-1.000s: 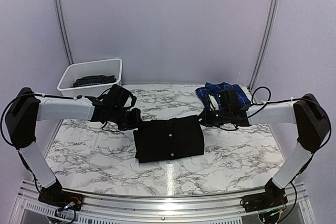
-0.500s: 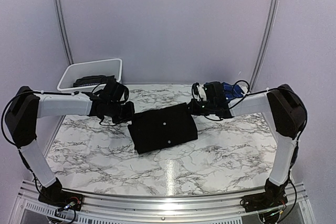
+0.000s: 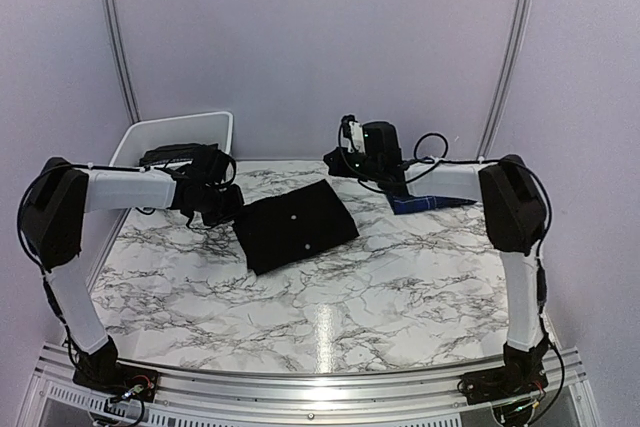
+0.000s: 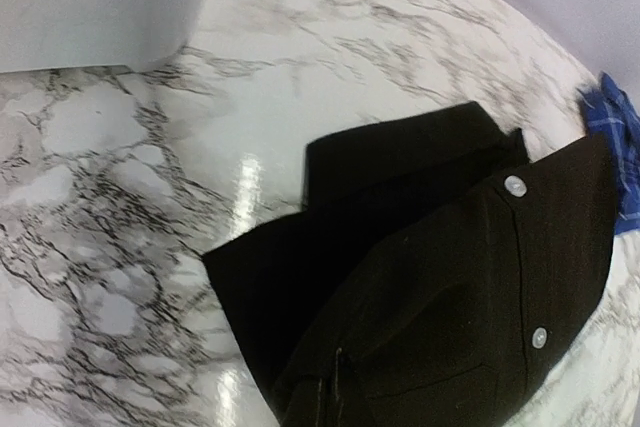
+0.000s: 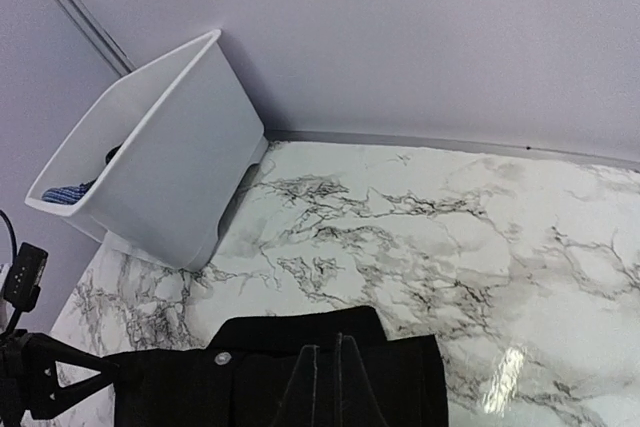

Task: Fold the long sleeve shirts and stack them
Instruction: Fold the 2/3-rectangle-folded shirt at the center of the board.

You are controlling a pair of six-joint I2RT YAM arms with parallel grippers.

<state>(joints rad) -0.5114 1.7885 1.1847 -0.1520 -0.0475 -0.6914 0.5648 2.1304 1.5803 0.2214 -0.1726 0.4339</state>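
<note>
While the folded black shirt (image 3: 295,227) spans the middle of the marble table (image 3: 400,282), both arms reach in toward it from opposite sides. The left gripper (image 3: 236,207) is clenched on the shirt's left edge; in its wrist view the dark fingers (image 4: 322,399) are buried in the cloth, and the layers drape away from them toward two white buttons. The right gripper (image 3: 336,171) is pinched on the far right corner, and its wrist view shows the clear fingers (image 5: 336,387) pressed together over the cloth's edge. The shirt sits skewed, its right end farther back than its left. It looks raised off the marble along the gripped edges, though the overhead view does not settle whether its near edge touches the table.

The blue plaid shirt (image 3: 428,203) lies at the back right of the table, partly under the right forearm and just beside the black one's right end. A white bin (image 3: 133,145) stands at the back left corner, close behind the left wrist, with dark cloth inside it.
</note>
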